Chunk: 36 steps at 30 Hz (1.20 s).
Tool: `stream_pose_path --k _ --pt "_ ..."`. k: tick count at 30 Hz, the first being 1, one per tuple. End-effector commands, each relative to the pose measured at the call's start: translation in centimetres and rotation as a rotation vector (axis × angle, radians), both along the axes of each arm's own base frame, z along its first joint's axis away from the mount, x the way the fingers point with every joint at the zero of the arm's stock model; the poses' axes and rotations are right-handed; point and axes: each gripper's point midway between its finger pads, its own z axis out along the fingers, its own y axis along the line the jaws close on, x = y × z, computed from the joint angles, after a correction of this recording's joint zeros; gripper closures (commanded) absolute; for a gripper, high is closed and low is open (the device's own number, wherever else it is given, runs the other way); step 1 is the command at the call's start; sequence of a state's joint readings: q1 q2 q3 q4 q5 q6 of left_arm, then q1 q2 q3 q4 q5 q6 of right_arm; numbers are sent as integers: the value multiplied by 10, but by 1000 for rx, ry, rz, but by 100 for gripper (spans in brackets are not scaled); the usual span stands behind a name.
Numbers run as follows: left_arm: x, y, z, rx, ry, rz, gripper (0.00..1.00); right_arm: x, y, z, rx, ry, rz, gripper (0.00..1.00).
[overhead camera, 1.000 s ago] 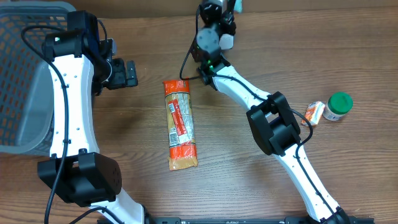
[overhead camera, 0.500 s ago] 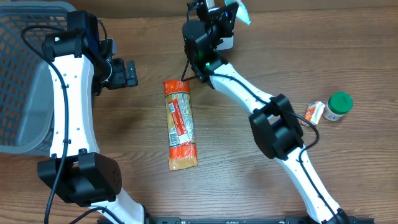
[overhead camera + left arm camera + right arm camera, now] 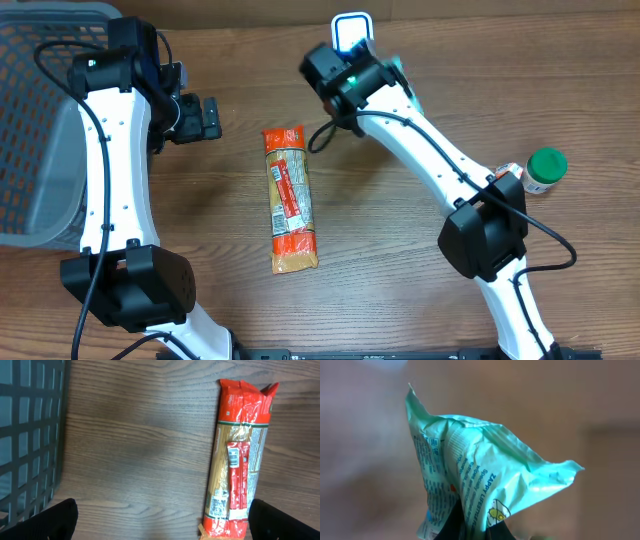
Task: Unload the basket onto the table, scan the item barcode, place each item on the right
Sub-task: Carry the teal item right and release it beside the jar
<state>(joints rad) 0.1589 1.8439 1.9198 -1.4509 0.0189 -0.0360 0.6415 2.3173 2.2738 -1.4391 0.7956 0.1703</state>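
Swung off the far-edge scanner (image 3: 350, 28) since a second ago, with right gripper (image 3: 472, 527) pinching the mint packet (image 3: 470, 470) aloft just beside it and left gripper (image 3: 208, 118) spread idle at left; best carried away from the scanner and set down at right, film kept taut

right claw (image 3: 472, 529) swung rightward off the scanner (image 3: 351, 30), mint packet (image 3: 485, 480) carried along, scanner's blue-lit face now uncovered
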Motion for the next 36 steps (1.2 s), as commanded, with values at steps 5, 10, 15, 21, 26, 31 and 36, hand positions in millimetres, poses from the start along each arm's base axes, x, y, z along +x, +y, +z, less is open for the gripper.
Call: stream_pose_path --k 5,10,15,21,26,31,36 --pt "1 -1 14 6 -43 -17 0 -62 -51 -51 183 325 -336 96" --pt "1 -1 14 6 -43 -17 0 -80 -83 -75 121 423 -410 96" --pt "1 -1 14 6 -43 -17 0 -97 -109 -93 31 490 -448 96" --pt "1 -1 14 6 -43 -17 0 -117 -134 -104 -59 560 -477 59" --pt "1 -1 14 6 -43 -17 0 -120 -146 -109 -60 576 -510 4" --pt "1 -1 14 6 -43 -17 0 -109 -140 -121 25 538 -526 4" --pt "1 -1 14 6 -43 -17 0 -102 -117 -136 171 549 -509 4"
